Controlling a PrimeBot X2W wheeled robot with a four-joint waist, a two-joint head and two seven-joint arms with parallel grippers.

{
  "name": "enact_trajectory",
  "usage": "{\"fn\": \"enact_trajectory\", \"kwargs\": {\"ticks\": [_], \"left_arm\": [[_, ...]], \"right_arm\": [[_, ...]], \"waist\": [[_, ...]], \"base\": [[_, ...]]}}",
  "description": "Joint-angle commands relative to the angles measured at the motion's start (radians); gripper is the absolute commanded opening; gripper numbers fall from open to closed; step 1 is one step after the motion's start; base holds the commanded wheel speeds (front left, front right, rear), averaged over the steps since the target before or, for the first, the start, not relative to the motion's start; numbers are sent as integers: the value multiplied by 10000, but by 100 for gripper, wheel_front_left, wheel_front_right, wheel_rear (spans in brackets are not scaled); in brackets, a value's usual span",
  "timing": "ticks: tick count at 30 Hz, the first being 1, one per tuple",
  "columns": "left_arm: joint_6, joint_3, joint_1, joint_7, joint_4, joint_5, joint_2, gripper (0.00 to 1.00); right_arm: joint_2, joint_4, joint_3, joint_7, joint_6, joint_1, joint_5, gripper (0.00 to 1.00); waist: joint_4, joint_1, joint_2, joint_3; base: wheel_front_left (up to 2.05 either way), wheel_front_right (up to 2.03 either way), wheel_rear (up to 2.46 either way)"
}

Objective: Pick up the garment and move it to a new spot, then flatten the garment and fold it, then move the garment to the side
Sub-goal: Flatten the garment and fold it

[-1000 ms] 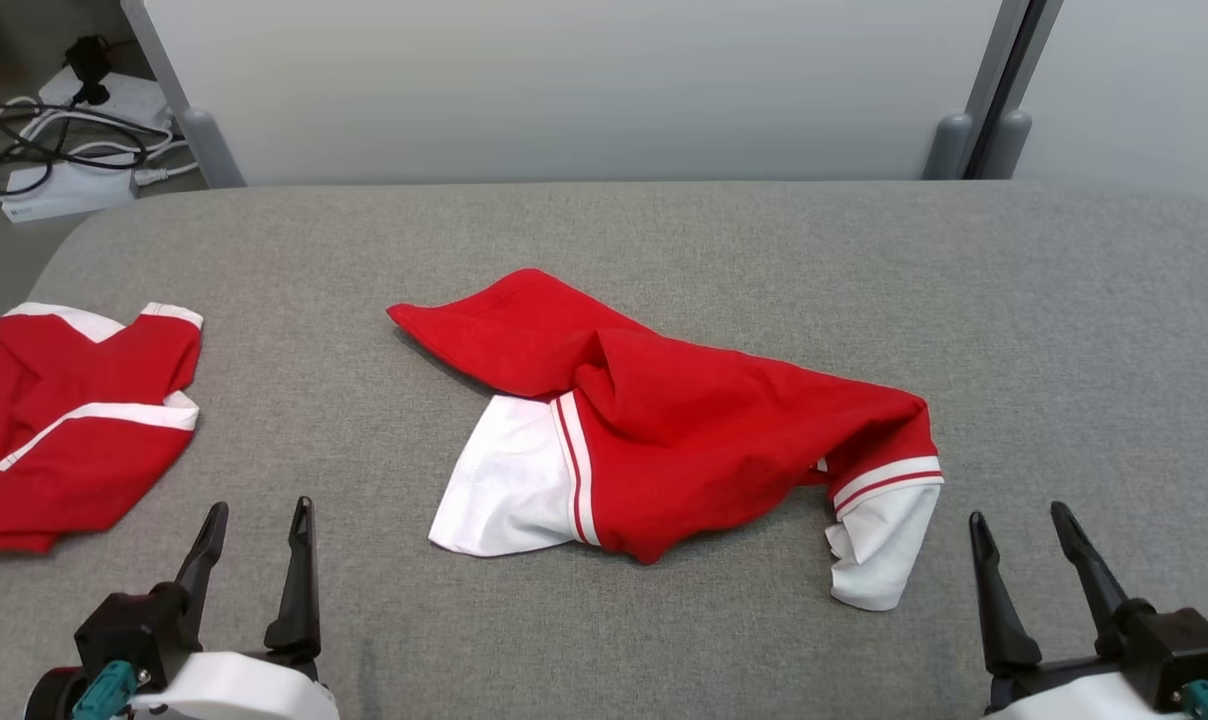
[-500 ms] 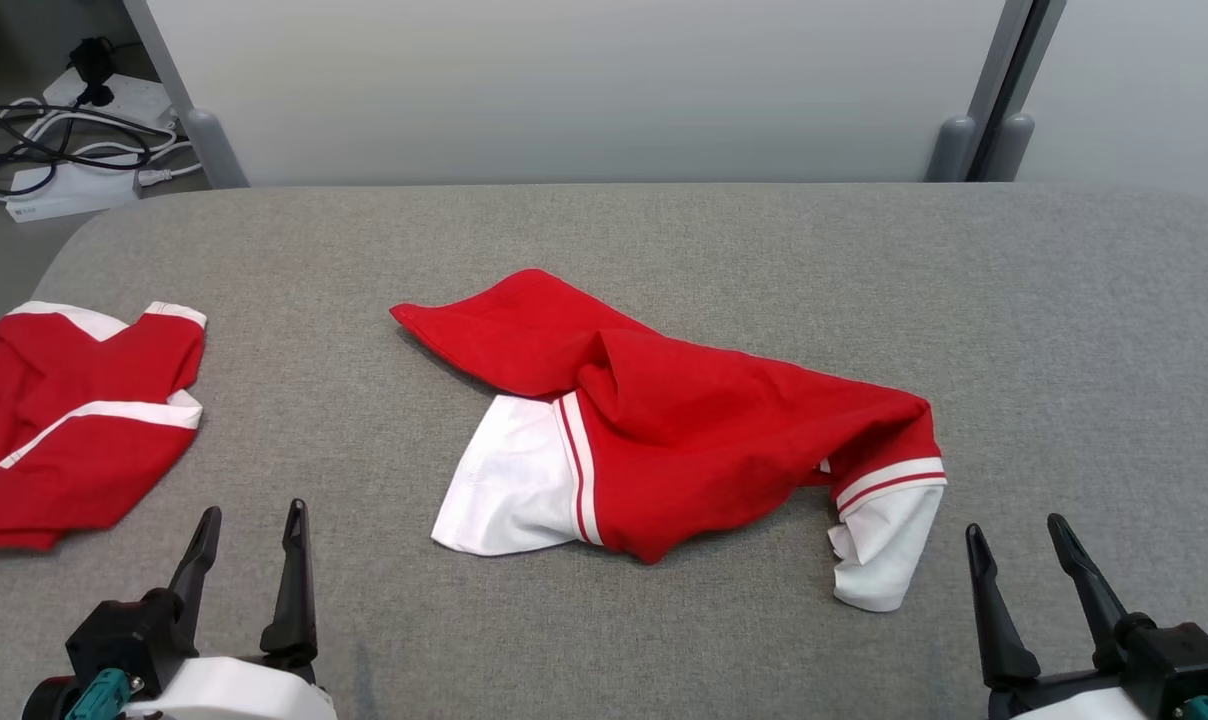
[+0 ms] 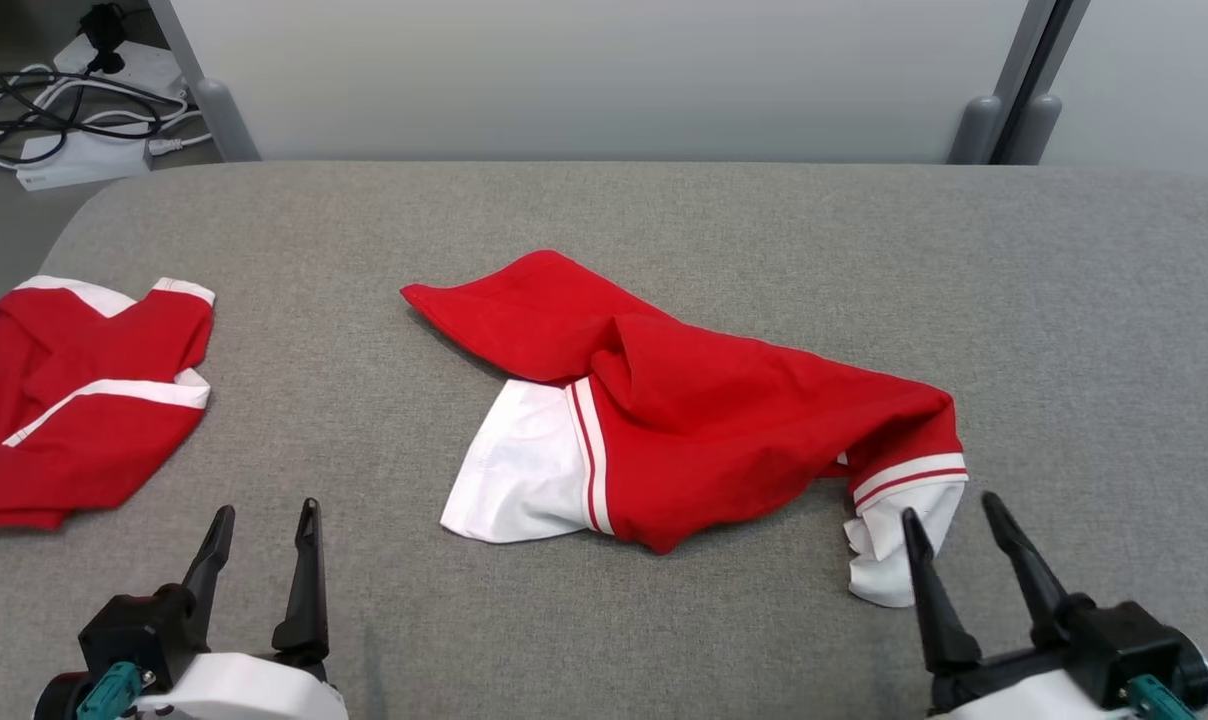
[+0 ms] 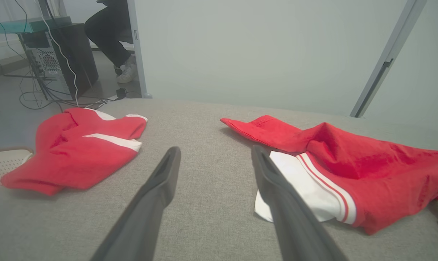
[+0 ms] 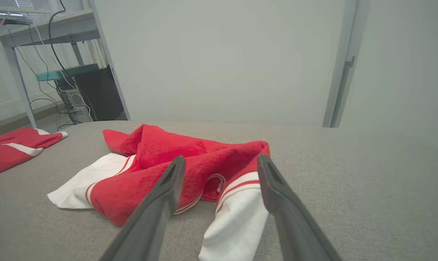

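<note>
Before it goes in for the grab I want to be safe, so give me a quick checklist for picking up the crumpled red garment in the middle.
1. Right jaws open: ok.
2. Left jaws open: ok.
3. White sleeve ahead of the right jaws: ok.
4. Nothing lying on the crumpled garment: ok.
5. Other red garment apart from it: ok.
6. Bare grey surface for a new spot: ok, on the right.

Bright, soft, even indoor light.
The garment (image 3: 704,420) casts only a thin shadow on the grey surface (image 3: 1064,330); the head view is sharp, while the wide-angle wrist views tilt uprights at their edges and blur the near fingers (image 4: 157,203).
</note>
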Motion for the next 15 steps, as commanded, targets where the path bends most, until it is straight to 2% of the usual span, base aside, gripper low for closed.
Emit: {"fn": "enact_trajectory", "kwargs": {"ticks": [1, 9, 12, 15], "left_arm": [[47, 367, -588, -12, -276, 21, 198, 100], [-431, 24, -1992, 500, -49, 29, 213, 100], [-842, -2, -2823, 753, 259, -160, 241, 100], [-1469, 9, -3879, 1055, 742, -485, 294, 100]], "right_arm": [[-99, -344, 420, -11, 12, -508, 113, 100], [-99, 19, 2848, 94, 12, -1905, 338, 100], [-99, 409, 3808, 170, 12, -2755, 355, 100], [-99, 929, 4694, 242, 12, -3678, 366, 100]], "waist": [[46, 0, 0, 90], [439, 0, 0, 961], [588, 0, 0, 1474], [730, 0, 0, 2065]], "base": [[0, 0, 0], [0, 0, 0], [0, 0, 0], [0, 0, 0]]}}
